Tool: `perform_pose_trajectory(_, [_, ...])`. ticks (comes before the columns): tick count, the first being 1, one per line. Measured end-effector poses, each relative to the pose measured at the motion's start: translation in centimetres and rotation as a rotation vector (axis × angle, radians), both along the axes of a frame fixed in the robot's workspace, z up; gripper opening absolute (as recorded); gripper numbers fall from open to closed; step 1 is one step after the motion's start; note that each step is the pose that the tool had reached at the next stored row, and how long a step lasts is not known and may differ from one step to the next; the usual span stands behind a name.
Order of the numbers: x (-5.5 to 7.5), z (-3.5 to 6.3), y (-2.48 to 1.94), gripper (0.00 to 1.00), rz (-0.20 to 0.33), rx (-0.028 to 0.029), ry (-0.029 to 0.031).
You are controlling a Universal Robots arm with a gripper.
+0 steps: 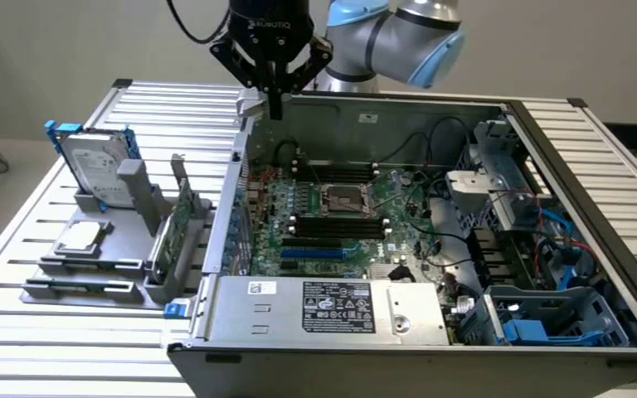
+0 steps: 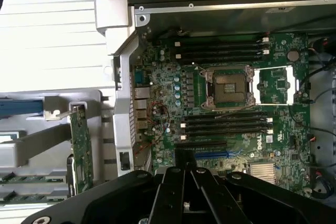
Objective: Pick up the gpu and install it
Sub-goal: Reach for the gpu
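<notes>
The gripper's [image 1: 278, 109] jaws seem closed and empty, well apart from the gpu [image 1: 175, 228].

Bright, even light — slatted table [image 2: 52, 30] glares white in the wrist view, case wall [image 2: 220, 22] in shadow

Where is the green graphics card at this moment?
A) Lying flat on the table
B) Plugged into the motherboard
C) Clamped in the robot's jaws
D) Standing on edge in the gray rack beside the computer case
D: the gpu stands on edge in the gray rack outside the computer case, while the gripper hangs over the case's edge, carrying nothing.
</notes>
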State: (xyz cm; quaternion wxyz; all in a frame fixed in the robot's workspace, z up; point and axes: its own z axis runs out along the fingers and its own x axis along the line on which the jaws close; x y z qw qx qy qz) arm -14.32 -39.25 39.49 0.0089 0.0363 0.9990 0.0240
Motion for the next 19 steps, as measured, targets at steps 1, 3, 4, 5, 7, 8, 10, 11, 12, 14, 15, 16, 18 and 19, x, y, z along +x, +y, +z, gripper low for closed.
perform_pose_trajectory(1, [-0.4, 0.00, 0.14, 0.11, 0.000, -0.0001, 0.0004])
perform_pose_trajectory(3, [-1.2, 0.00, 0.41, 0.11, 0.000, 0.0000, 0.0012])
perform_pose_trajectory(4, [-1.6, -0.01, 0.54, 0.11, 0.000, 0.0001, 0.0016])
perform_pose_trajectory(5, [-2.0, -0.01, 0.68, 0.11, 0.000, 0.0000, 0.0020])
perform_pose_trajectory(7, [-2.8, -0.02, 0.96, 0.11, 0.000, 0.0000, 0.0028])
perform_pose_trajectory(8, [-3.3, -0.03, 1.09, 0.11, 0.000, 0.0000, 0.0029])
perform_pose_trajectory(10, [-4.2, -0.09, 1.32, 0.11, 0.000, -0.0001, 0.0029])
perform_pose_trajectory(11, [-4.6, -0.13, 1.42, 0.11, 0.000, -0.0001, 0.0030])
perform_pose_trajectory(12, [-5.1, -0.18, 1.51, 0.11, 0.000, -0.0001, 0.0029])
perform_pose_trajectory(14, [-6.0, -0.28, 1.68, 0.11, 0.000, 0.0000, 0.0028])
perform_pose_trajectory(15, [-6.4, -0.33, 1.75, 0.11, 0.000, 0.0000, 0.0029])
perform_pose_trajectory(16, [-6.9, -0.38, 1.83, 0.11, 0.000, 0.0000, 0.0029])
perform_pose_trajectory(18, [-7.8, -0.47, 1.98, 0.11, 0.000, 0.0000, 0.0033])
perform_pose_trajectory(19, [-8.3, -0.51, 2.03, 0.11, 0.000, -0.0001, 0.0038])
